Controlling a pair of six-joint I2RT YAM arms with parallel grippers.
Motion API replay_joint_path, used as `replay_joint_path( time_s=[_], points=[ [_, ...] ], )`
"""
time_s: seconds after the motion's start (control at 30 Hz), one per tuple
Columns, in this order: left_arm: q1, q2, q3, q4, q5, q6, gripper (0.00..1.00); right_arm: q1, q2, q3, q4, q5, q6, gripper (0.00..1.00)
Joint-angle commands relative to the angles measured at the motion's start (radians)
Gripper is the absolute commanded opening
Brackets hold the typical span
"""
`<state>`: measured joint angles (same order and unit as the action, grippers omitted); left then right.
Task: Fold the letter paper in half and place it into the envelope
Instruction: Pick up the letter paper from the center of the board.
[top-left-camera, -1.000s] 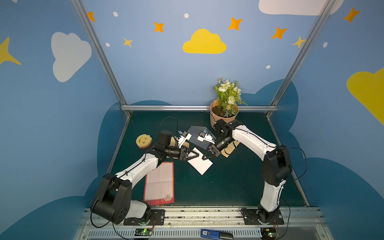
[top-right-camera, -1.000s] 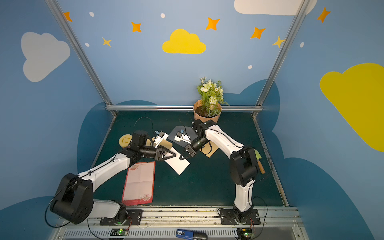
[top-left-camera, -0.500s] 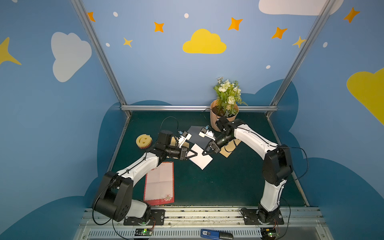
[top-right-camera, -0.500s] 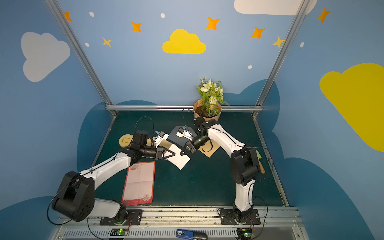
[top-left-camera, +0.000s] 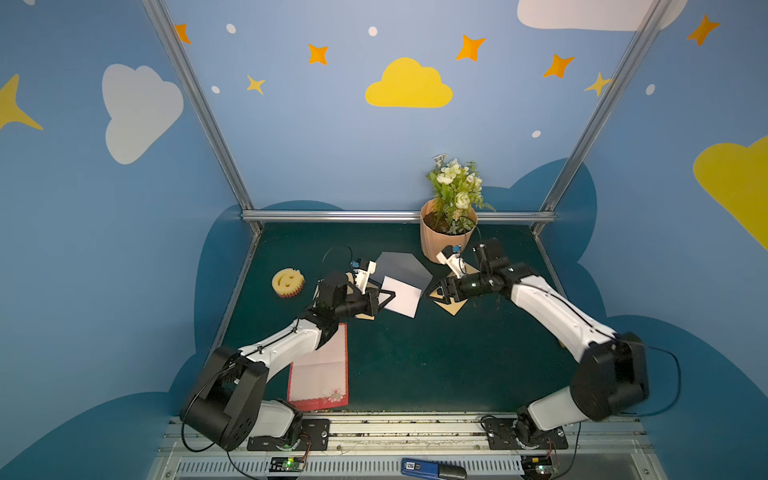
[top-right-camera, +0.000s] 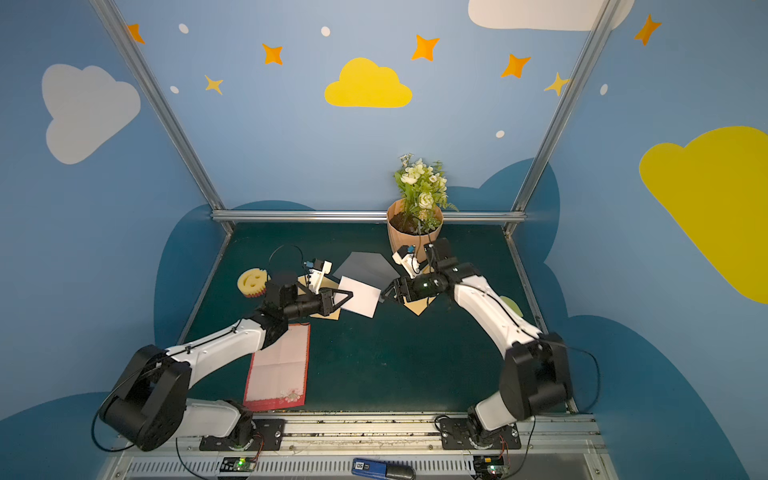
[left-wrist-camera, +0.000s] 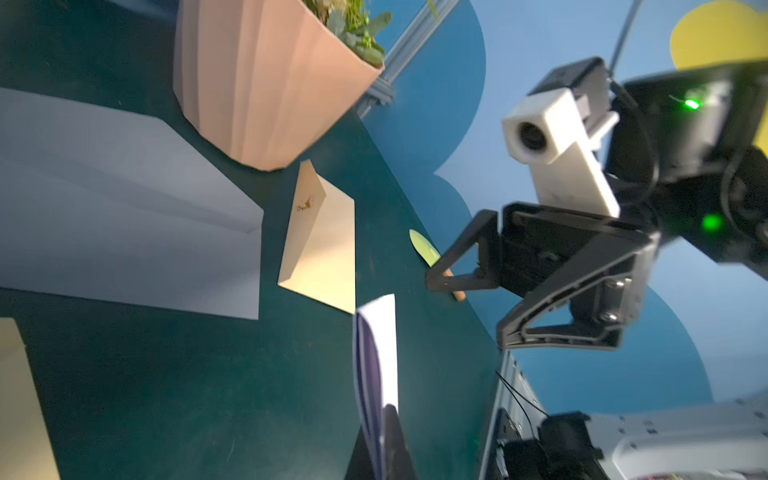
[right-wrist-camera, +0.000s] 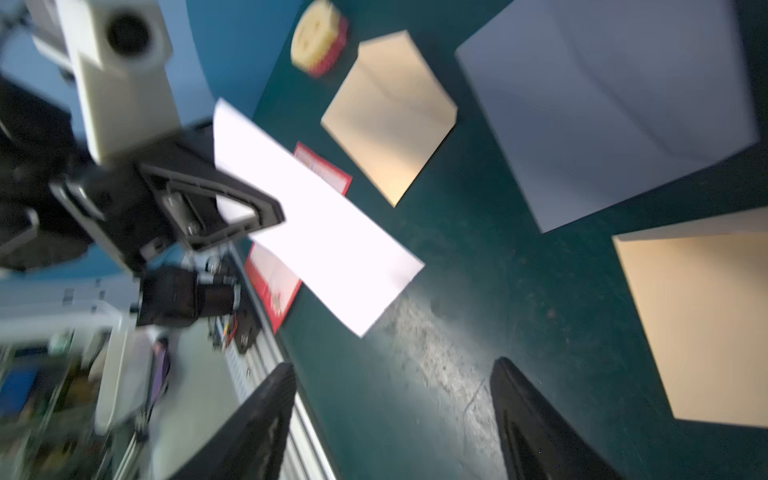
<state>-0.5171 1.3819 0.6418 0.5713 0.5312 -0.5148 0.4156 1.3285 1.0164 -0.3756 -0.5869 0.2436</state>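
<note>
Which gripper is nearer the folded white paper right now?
Left. The left gripper is shut on one edge of the paper; the right gripper is open just beyond the opposite edge, not touching it.

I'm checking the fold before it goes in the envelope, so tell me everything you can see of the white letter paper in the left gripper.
The white letter paper is plain and thin, folded into two layers that gape slightly in the left wrist view. The left gripper is shut on one edge, holding it tilted above the green mat. The open right gripper is clear of it.
</note>
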Motion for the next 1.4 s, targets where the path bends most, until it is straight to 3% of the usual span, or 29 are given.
replay_joint_path(
  time_s=[0.0, 0.1, 0.2, 0.53, 0.9, 1.37],
  points=[
    [-0.052, 0.011, 0.009, 0.262, -0.231, -0.065, 0.03, 0.013, -0.105, -0.19, 0.385, 0.17, 0.33, 0.81],
    [-0.087, 0.05, 0.004, 0.365, -0.307, -0.095, 0.04, 0.053, -0.17, -0.332, 0.566, 0.257, 0.467, 0.81],
    [-0.108, 0.102, 0.015, 0.449, -0.312, -0.137, 0.04, 0.11, -0.198, -0.432, 0.725, 0.34, 0.53, 0.81],
    [-0.145, 0.185, 0.041, 0.547, -0.372, -0.241, 0.04, 0.165, -0.177, -0.492, 1.004, 0.397, 0.597, 0.8],
    [-0.156, 0.196, 0.046, 0.609, -0.433, -0.35, 0.04, 0.178, -0.085, -0.502, 1.191, 0.372, 0.678, 0.77],
    [-0.166, 0.281, 0.061, 0.773, -0.417, -0.458, 0.04, 0.193, 0.07, -0.43, 1.388, 0.295, 0.725, 0.74]
  ],
)
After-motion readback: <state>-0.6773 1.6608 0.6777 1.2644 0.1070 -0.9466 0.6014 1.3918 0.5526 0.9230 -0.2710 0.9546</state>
